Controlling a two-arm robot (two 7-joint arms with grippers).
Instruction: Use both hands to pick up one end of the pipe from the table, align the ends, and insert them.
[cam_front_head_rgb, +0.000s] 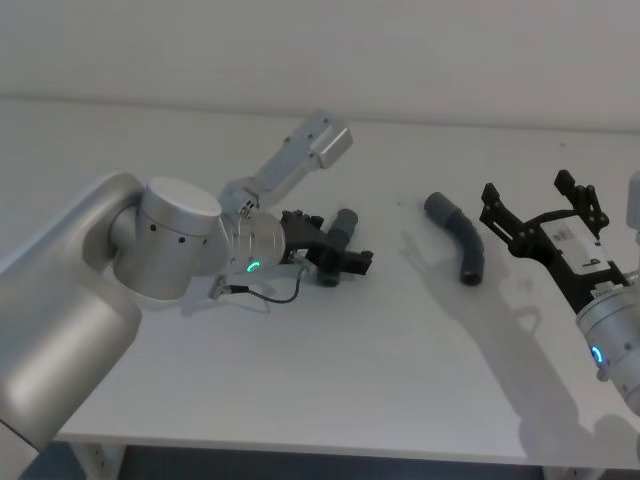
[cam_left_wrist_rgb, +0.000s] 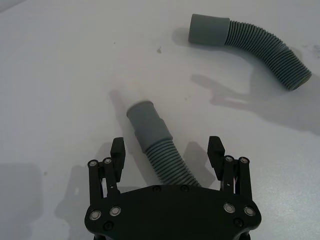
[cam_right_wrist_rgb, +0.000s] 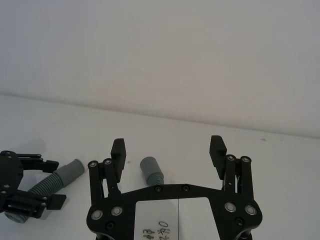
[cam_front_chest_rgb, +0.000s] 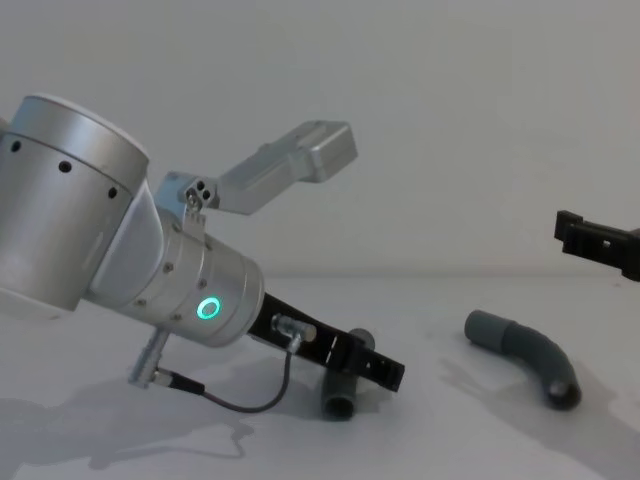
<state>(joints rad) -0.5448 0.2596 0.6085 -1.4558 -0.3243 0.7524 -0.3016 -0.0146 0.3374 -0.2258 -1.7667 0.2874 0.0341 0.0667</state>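
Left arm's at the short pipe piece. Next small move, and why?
Probably shut the left gripper on the short piece: its fingers stand open on either side of the ribbed section, not touching it, with the piece lying on the table. The right gripper hangs open, short of the curved piece.

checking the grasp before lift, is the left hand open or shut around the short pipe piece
Open. The left hand straddles the short pipe piece, its fingers apart from it on both sides.
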